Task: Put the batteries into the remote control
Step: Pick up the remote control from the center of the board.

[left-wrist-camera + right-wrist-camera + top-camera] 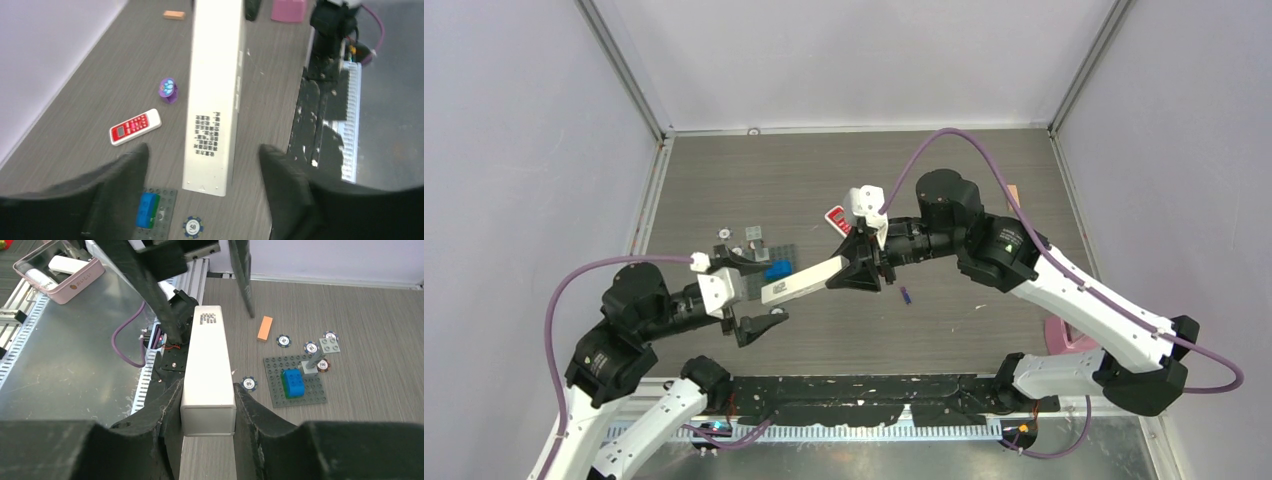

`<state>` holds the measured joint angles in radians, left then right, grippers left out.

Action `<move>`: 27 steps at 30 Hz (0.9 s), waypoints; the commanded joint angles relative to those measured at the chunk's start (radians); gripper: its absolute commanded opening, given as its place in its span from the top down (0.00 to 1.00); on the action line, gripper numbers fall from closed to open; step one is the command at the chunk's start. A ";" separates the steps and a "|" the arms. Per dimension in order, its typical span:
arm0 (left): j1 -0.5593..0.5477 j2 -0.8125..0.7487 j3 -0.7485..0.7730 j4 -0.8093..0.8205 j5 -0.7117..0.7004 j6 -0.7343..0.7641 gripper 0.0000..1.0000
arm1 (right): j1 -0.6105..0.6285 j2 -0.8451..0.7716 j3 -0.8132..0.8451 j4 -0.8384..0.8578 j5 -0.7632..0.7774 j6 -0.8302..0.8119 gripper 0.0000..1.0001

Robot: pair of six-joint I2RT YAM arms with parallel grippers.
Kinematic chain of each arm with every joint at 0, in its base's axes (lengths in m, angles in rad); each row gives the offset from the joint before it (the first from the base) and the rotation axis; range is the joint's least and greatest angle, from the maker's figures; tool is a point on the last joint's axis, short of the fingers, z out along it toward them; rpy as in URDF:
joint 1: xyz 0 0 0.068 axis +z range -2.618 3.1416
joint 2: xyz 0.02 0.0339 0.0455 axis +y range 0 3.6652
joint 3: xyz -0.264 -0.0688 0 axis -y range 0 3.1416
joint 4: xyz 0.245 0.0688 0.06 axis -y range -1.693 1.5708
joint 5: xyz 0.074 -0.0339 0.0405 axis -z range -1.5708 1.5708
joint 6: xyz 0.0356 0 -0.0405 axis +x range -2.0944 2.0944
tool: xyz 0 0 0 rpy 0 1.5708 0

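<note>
The long white remote control [802,283] is up in the air above the table [944,180], near the middle. It lies almost flat and points from the left to the right.

The right gripper [207,400] is grasping the right end of it. Its two black fingers [167,405] press on both long sides. The left gripper [204,150] is let go and wide. One finger is on each side of the left end, and neither one touches it.

Under the left end, a grey brick plate [295,381] with a blue brick [294,381] on it lies on the table. Round game chips [249,384] lie beside it, and an orange block [265,328] is close by. A small white remote with a red face [135,126] lies farther back. A tiny purple thing [905,295] lies just near the right gripper, too small to tell what it is.
</note>
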<state>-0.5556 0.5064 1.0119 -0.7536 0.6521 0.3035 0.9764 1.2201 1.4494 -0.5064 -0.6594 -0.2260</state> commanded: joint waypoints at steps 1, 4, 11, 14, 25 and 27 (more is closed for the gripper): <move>0.002 -0.061 -0.032 0.170 -0.115 -0.157 0.05 | 0.005 -0.043 -0.036 0.119 0.085 0.087 0.94; 0.002 -0.101 -0.079 0.267 -0.216 -0.345 0.00 | 0.005 -0.109 -0.092 0.247 0.169 0.164 0.94; 0.002 -0.193 -0.242 0.623 -0.140 -0.676 0.03 | 0.005 -0.213 -0.179 0.369 0.124 0.302 0.94; 0.003 -0.199 -0.288 0.732 -0.067 -0.734 0.08 | 0.004 -0.254 -0.209 0.398 0.088 0.330 0.94; 0.002 -0.085 -0.323 1.229 0.227 -1.059 0.25 | 0.005 -0.303 -0.276 0.547 -0.010 0.411 0.94; 0.003 -0.071 -0.323 1.260 0.268 -1.093 0.27 | 0.005 -0.302 -0.290 0.591 -0.014 0.434 0.94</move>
<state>-0.5552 0.4007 0.6956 0.2871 0.7864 -0.6533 0.9783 0.9253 1.1786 -0.0639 -0.6445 0.1429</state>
